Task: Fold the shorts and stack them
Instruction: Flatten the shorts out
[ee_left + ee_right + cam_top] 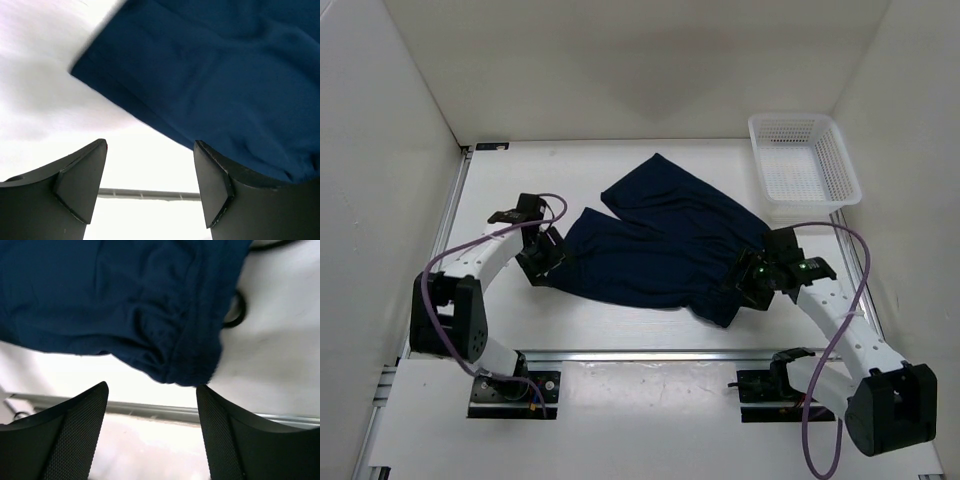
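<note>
The dark navy shorts (pixel 665 245) lie spread and rumpled across the middle of the white table. My left gripper (pixel 542 262) sits at their left edge. In the left wrist view the left gripper (pixel 150 145) is open with nothing between its fingers, and a hemmed edge of the shorts (pixel 215 75) lies just beyond the fingertips. My right gripper (pixel 752 278) is at the shorts' right edge. Seen from the right wrist, this gripper (pixel 152 387) is open and empty, with a gathered corner of the shorts (pixel 185 360) just past its tips.
A white mesh basket (pixel 805 165) stands at the back right of the table. A metal rail (pixel 650 355) runs along the near edge. A dark cord loop (pixel 236 315) lies on the table beside the fabric. White walls close in the sides and back.
</note>
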`<state>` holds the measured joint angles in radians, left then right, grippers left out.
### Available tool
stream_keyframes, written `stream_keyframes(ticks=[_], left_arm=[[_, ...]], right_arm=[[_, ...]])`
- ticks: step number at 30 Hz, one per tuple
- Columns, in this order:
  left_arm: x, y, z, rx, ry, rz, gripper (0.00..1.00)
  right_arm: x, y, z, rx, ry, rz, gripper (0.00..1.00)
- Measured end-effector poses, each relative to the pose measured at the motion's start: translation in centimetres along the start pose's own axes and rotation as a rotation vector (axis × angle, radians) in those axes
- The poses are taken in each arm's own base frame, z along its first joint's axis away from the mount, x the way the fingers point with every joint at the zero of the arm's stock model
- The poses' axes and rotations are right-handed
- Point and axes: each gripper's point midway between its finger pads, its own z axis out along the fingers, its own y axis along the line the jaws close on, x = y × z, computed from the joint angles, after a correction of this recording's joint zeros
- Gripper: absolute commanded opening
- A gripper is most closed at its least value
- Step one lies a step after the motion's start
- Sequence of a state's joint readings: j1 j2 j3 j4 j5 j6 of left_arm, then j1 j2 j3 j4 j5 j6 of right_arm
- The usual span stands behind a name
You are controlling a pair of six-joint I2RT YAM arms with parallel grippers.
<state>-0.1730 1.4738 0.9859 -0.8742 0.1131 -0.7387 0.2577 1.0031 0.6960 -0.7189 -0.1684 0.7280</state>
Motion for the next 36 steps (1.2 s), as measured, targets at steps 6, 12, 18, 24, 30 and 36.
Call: stream_keyframes(ticks=[6, 12, 18, 24, 30, 36], left_arm=[[-0.5, 1.8, 2.2, -0.029, 0.056, -0.051, 0.81], [-0.5, 2.0, 4.1, -0.035, 0.1, -0.055, 0.78], [-0.4, 2.0, 5.4, -0.044, 0.141, -0.051, 0.14], [-0.5, 1.8, 5.6, -0.034, 0.141, -0.041, 0.1], [-0.8, 1.5, 5.1, -0.013, 0.112, -0.034, 0.1], [-0.7, 1.6, 4.8, -0.005, 0.101, -0.031, 0.1]], right_arm=[[4.4, -0.3, 1.6, 0.007, 0.117, 0.125, 0.68], [5.9, -0.2, 1.5, -0.032, 0.135, 0.25, 0.64], [7.4, -0.5, 2.5, -0.043, 0.177, 0.382, 0.67], [9.3, -1.1, 4.1, -0.055, 0.223, 0.539, 0.69], [8.0, -0.9, 4.6, -0.132, 0.16, 0.662, 0.69], [7.0, -1.4, 5.2, -0.164, 0.098, 0.723, 0.63]])
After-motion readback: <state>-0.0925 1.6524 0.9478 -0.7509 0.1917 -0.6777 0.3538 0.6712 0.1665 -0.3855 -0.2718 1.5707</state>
